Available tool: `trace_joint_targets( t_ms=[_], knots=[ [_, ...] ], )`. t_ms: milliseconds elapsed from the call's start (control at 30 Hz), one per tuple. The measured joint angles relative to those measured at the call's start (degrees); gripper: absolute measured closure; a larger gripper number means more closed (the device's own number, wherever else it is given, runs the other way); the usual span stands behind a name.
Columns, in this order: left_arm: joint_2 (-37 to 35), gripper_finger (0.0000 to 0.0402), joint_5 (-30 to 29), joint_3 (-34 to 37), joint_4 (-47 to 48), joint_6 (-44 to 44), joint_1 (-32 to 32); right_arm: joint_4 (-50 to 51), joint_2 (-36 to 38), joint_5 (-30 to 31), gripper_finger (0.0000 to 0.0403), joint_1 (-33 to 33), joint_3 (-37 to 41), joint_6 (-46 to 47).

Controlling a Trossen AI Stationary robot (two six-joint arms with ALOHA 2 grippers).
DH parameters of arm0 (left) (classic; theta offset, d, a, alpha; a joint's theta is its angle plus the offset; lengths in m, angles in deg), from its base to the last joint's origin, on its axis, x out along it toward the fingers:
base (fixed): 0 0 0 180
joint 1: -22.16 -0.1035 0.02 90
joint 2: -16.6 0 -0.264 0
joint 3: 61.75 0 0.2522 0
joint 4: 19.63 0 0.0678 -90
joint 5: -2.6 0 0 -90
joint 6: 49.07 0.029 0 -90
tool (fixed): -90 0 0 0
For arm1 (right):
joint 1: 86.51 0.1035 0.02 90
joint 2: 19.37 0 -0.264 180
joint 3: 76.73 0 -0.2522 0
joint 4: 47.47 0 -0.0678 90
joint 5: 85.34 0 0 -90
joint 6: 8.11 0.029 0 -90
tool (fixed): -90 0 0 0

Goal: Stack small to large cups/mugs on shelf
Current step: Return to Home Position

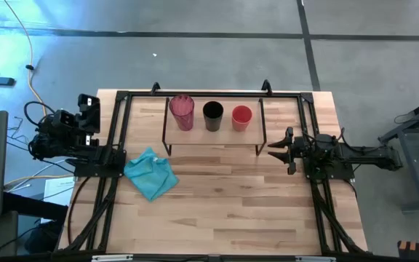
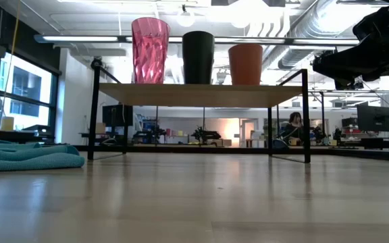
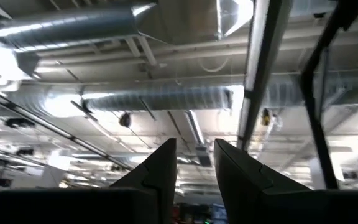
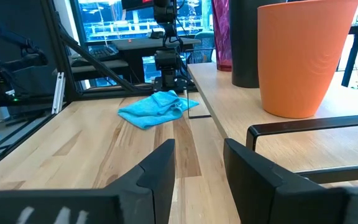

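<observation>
Three cups stand upright in a row on the shelf [image 1: 213, 138], each on its base: a tall pink tumbler [image 1: 182, 113], a black cup [image 1: 212, 115] and a short red-orange cup [image 1: 241, 118]. The low view shows them on the shelf's top [image 2: 201, 94]. My right gripper [image 1: 275, 149] stands open and level just right of the shelf, pointing along its front edge; the red-orange cup [image 4: 303, 56] is off to one side of its fingers [image 4: 197, 146]. My left gripper [image 1: 87, 109] is at the table's left edge, tipped up toward the ceiling, open with nothing between its fingers [image 3: 194, 146].
A crumpled teal cloth [image 1: 151, 173] lies on the table in front of the shelf's left end, also seen in the low view [image 2: 26, 156]. Black frame rails run along the table's left and right sides. Bare wood stretches from the shelf to the near edge.
</observation>
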Motion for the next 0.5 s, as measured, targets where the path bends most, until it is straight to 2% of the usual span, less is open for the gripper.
trace_joint_targets(
  t_ms=[300, 500],
  knots=[
    [0.00, 0.0308, -2.09, -0.02, -7.32, 7.35, 0.00, 0.00, 0.00, 0.00, 0.0274, 0.02, 0.00, 0.00],
    [0.00, 0.0360, -3.21, -0.01, -7.10, 9.79, -0.01, 0.00, 0.01, 0.00, 0.0274, 0.00, 0.00, 0.00]
  ],
)
